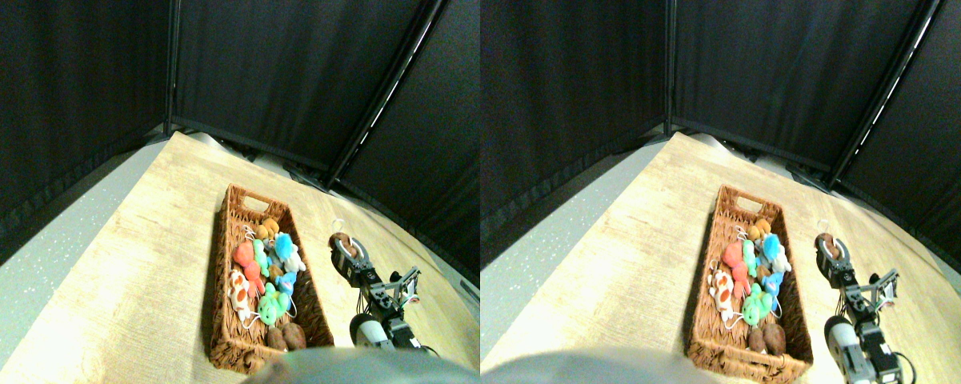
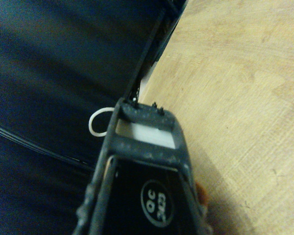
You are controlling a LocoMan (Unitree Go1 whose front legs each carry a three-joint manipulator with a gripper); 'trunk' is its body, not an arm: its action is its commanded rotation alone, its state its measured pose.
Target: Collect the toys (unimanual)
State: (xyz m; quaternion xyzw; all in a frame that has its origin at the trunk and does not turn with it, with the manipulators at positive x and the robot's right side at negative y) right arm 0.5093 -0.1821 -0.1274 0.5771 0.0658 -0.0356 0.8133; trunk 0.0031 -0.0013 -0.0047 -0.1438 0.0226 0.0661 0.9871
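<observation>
1. Table [image 1: 128, 280]: a pale wood-grain top, fenced at the back and sides by black curtain panels [image 1: 288, 72]. A grey speckled floor shows off its left edge.

2. Wicker basket [image 1: 226, 264]: long, brown and woven. It lies lengthwise on the table, left of the arm. It holds most of the toys: an orange one [image 1: 270, 230] at the far end, then blue-white [image 1: 287, 250], red [image 1: 246, 260], green [image 1: 270, 302] and white-orange spotted [image 1: 238, 293], with two brown ones [image 1: 286, 337] at the near end. They are heaped and touching.

3. Right gripper [image 1: 342, 244]: it stands on the open table, just right of the basket and apart from its wall.

4. Brown toy [image 1: 342, 241]: this sits at the gripper's tip, with a white string loop [image 1: 338, 226] showing beyond it. In the wrist view the loop [image 2: 99, 122] pokes out beside the dark jaw frame, and an orange-brown scrap shows at its base.

5. Jaws: they seem to bracket the toy, but neither view shows whether they press on it. I cannot tell how far open they are.

6. Handling, by judgement: the toy looks light, soft and squashy, with nothing fragile and little tendency to slip. Grip across the plump body; the thin loop is a poor hold. Some squash is tolerable.
</observation>
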